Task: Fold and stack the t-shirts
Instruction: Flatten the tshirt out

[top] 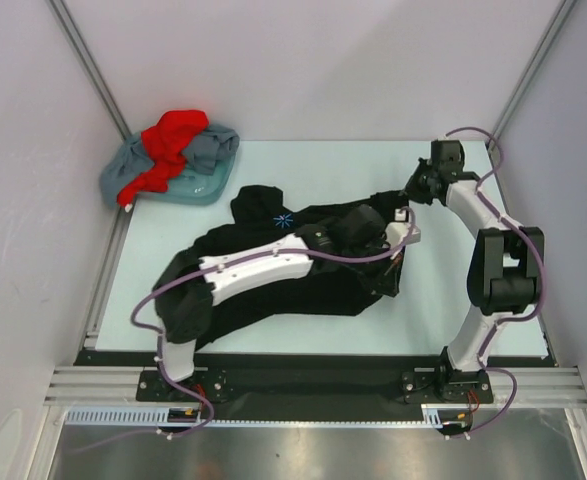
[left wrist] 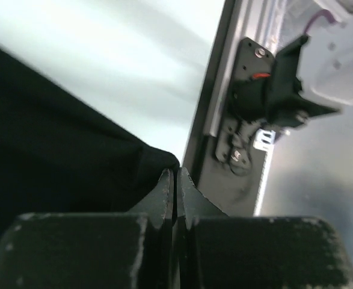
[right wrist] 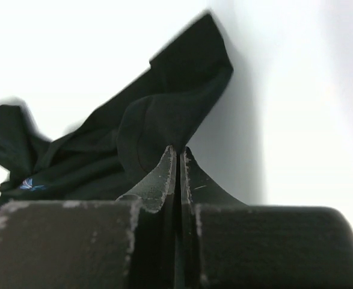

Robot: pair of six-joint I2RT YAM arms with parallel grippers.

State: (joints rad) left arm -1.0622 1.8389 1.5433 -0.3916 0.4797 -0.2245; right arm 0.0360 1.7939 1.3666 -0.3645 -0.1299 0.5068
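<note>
The black t-shirt [top: 303, 295], with its starburst logo [top: 281, 221], lies crumpled across the middle of the table. My left gripper [top: 395, 262] is shut on its near right edge; the left wrist view shows the jaws [left wrist: 175, 173] pinching black cloth [left wrist: 56, 150]. My right gripper [top: 413, 192] is shut on the shirt's far right corner and holds it a little above the table; the right wrist view shows the cloth [right wrist: 170, 108] bunched at the jaws [right wrist: 179, 150]. The red t-shirt [top: 173, 138] lies on the grey-blue one [top: 208, 160] at the back left.
The pale table [top: 303, 160] is walled by white panels on the left, back and right. My left arm [top: 258, 265] lies over the black shirt. The right arm's base [left wrist: 254, 90] stands at the near edge rail.
</note>
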